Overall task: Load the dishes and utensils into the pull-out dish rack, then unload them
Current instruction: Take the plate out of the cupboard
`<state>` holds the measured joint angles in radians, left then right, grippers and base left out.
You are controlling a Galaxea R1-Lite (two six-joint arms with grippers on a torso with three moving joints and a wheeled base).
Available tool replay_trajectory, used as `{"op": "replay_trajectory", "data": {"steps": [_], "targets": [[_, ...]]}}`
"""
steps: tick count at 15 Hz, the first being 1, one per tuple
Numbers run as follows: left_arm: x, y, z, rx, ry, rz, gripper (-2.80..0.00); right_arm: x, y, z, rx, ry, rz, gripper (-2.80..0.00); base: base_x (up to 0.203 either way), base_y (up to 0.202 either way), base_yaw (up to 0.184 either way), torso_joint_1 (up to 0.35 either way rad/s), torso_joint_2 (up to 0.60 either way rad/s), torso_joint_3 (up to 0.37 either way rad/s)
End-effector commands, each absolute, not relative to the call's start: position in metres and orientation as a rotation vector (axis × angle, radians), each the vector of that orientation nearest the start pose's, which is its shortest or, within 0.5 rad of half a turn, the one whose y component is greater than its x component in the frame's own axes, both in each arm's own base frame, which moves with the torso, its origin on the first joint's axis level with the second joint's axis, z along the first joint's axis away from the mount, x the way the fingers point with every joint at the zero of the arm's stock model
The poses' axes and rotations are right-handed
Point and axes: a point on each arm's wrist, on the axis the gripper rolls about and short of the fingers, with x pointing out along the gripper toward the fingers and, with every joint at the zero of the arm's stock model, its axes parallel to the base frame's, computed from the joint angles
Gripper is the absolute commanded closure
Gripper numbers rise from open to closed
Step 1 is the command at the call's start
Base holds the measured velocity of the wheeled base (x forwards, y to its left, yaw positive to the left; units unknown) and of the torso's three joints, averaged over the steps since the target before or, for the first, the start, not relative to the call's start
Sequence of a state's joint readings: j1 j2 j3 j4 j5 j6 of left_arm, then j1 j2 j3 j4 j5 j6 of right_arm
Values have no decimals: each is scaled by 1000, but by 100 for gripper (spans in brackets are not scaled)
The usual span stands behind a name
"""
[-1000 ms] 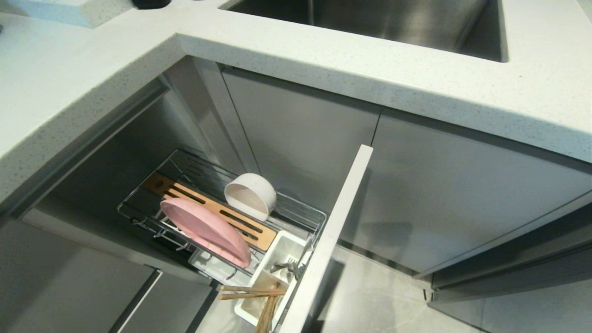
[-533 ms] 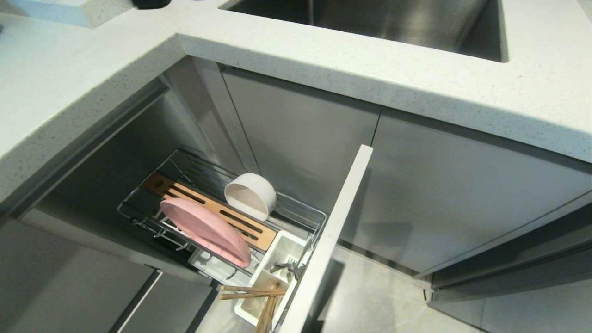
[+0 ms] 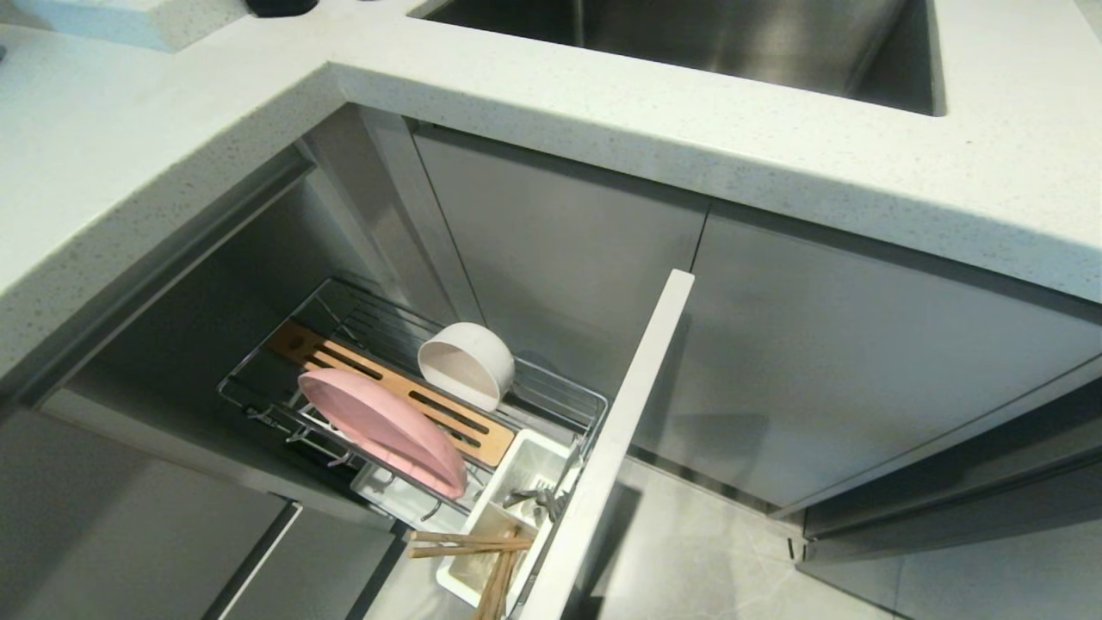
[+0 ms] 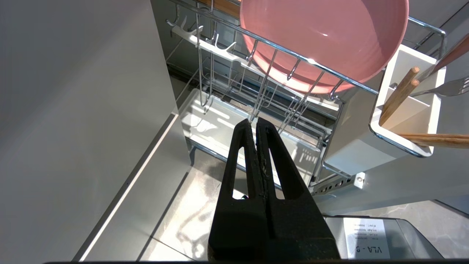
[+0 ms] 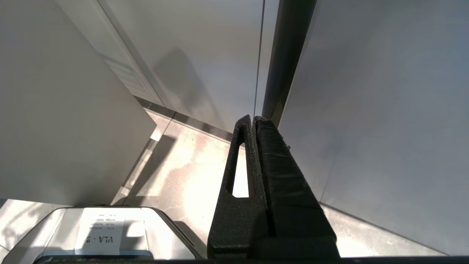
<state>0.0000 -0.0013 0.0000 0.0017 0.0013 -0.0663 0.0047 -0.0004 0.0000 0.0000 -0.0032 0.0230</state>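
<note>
Fingers pressed together on both grippers, nothing held

Head view: in the rack [image 3: 258,379], plate [image 3: 383,429] on edge beside the bowl [image 3: 467,363]; chopsticks [image 3: 469,544] in its caddy [image 3: 534,456]. Left wrist view: left gripper [image 4: 253,123] low, near the rack; the plate looks stiff, matte, likely plastic, best pinched at the upper rim. Right wrist view: right gripper [image 5: 253,119] well apart from it

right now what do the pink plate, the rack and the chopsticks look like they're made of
The pink plate looks like matte plastic or similar, with only a soft highlight; ceramic can't be ruled out. The rack is shiny chrome-look metal wire with bright glints. The chopsticks look like pale unfinished wood or bamboo, going by their tan colour.
</note>
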Motion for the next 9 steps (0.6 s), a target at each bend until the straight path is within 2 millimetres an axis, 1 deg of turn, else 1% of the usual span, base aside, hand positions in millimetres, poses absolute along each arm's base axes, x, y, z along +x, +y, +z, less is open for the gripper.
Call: {"op": "replay_trajectory", "data": {"steps": [1, 9], "targets": [[-23, 0, 75, -66, 3, 2, 0, -23, 0, 75, 23, 1, 2, 0, 0, 0, 0, 0, 0, 0], [-23, 0, 75, -67, 3, 2, 0, -23, 0, 75, 23, 1, 2, 0, 0, 0, 0, 0, 0, 0]]}}
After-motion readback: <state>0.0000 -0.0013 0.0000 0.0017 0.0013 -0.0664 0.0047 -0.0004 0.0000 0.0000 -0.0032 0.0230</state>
